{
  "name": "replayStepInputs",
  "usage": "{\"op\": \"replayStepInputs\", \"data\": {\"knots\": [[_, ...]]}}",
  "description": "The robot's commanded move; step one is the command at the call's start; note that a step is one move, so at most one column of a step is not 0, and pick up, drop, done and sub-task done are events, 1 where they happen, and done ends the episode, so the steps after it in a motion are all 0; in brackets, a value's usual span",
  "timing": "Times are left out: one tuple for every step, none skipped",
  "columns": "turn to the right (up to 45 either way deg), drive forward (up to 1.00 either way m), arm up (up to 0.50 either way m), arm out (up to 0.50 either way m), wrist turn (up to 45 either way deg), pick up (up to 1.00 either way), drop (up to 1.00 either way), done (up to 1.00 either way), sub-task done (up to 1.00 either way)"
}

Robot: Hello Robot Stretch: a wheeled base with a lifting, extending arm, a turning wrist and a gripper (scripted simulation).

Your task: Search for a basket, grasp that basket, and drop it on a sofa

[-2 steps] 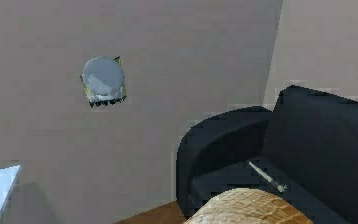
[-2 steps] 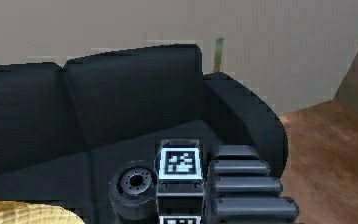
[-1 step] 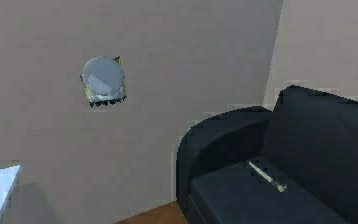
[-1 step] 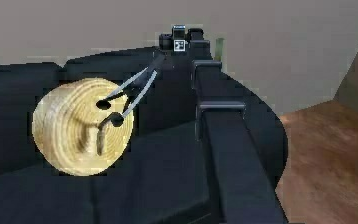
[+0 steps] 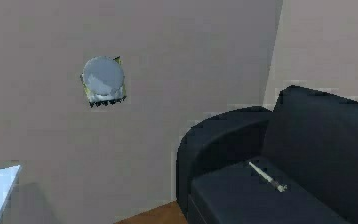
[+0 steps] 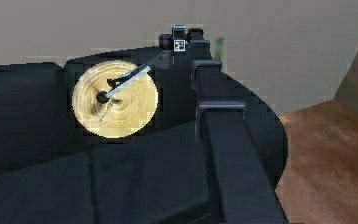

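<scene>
Noted, arm side view: a black sofa [image 6: 47,175] ran from 9 o'clock through the centre, its rounded end curving down toward 4 o'clock. A round, golden woven basket [image 6: 122,108] showed just toward 10 o'clock from centre. It was tilted so its ringed inside faced the camera, with dark sofa cushions behind it on every side. Could not tell whether the basket rested on the sofa or hung clear of it.

The arm [image 6: 227,150] rose as a dark square bar from 6 o'clock. One small white marker square [image 6: 177,40] stood at its far end near 12 o'clock. From there the end effector [image 6: 105,96] reached toward 9 o'clock, one thin grey finger [image 6: 132,79] crossing the basket's rim to its middle. Could not tell whether the end effector was open or closed, nor whether it held the basket. Wooden floor [image 6: 332,150] lay at 3 o'clock, and a grey wall [image 6: 77,30] ran along the top.

Forward view: the black sofa [image 5: 317,130] sat from 3 to 5 o'clock, its rounded armrest toward the centre. A thin pale stick-like object [image 5: 268,175] lay slantwise on the seat at about 4 o'clock. The grey wall [image 5: 187,60] stood behind. A strip of wooden floor [image 5: 152,216] showed at 6 o'clock, and the corner of a pale flat object [image 5: 1,190] at 8 o'clock.
</scene>
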Motion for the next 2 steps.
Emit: {"op": "replayStepInputs", "data": {"knots": [[0.0, 0.0, -0.26, 0.0, 0.0, 0.0, 0.0, 0.0, 0.0], [0.0, 0.0, -0.32, 0.0, 0.0, 0.0, 0.0, 0.0, 0.0]]}}
